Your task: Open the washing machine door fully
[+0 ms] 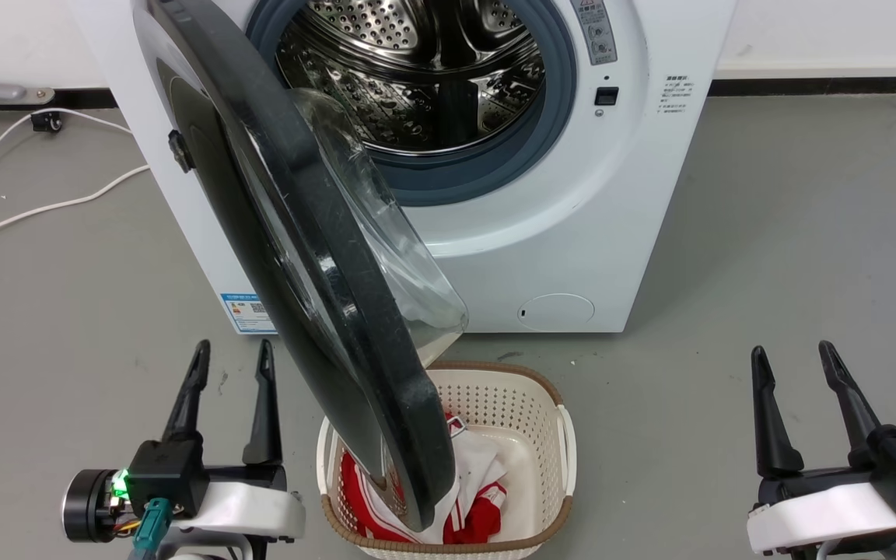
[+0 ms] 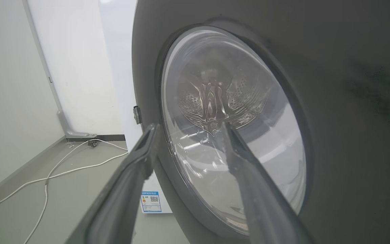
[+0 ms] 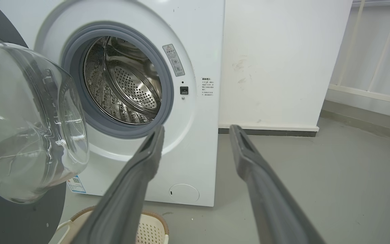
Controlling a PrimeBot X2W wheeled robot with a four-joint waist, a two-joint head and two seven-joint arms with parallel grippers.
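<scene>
Long dark fingers (image 1: 264, 404), white wrist shells (image 1: 250, 505).

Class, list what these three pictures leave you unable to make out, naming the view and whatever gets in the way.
1. Head view: top of the washing machine, cut off by the upper edge.
2. Head view: clothes in the basket, partly hidden behind the washing machine door.
3. Right wrist view: warning sticker print, too small to read.

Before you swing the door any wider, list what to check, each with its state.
1. Washing machine door fully open: not ok, roughly halfway.
2. Left tool open, empty: ok.
3. Right tool open, empty, apart from the door: ok.
4. Door's swing side free: not ok, left tool faces its outer face.
5. Door's lower edge clearing the laundry basket: cannot tell.
</scene>
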